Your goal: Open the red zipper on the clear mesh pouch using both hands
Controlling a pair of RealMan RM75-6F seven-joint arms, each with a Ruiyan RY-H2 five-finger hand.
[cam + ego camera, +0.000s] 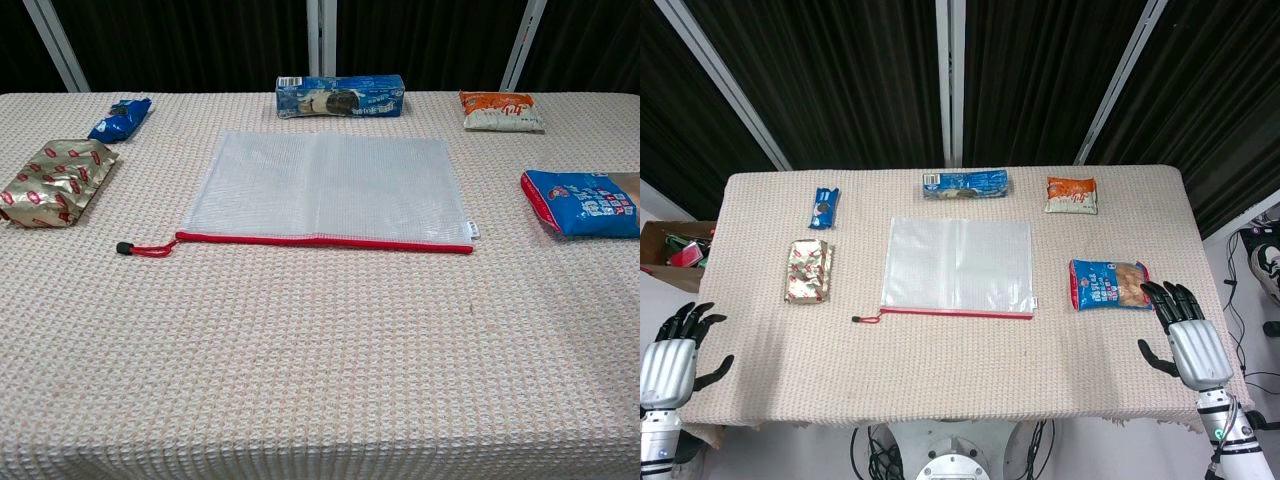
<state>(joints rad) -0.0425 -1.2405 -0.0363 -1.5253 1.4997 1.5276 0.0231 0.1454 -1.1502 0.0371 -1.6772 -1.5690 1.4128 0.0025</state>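
Observation:
The clear mesh pouch (958, 264) (327, 186) lies flat in the middle of the table. Its red zipper (956, 313) (325, 241) runs along the near edge and is closed. A red pull cord with a black tip (865, 319) (140, 249) sticks out at the pouch's left end. My left hand (675, 347) hovers off the table's near left corner, fingers spread and holding nothing. My right hand (1185, 332) is over the near right edge, fingers apart and empty. The chest view shows neither hand.
Snack packs ring the pouch: a gold packet (809, 270) and a small blue packet (824, 206) at left, a blue biscuit box (965, 183) behind, an orange bag (1072, 195) at back right, a blue bag (1108, 284) near my right hand. A cardboard box (675, 244) stands off the left edge.

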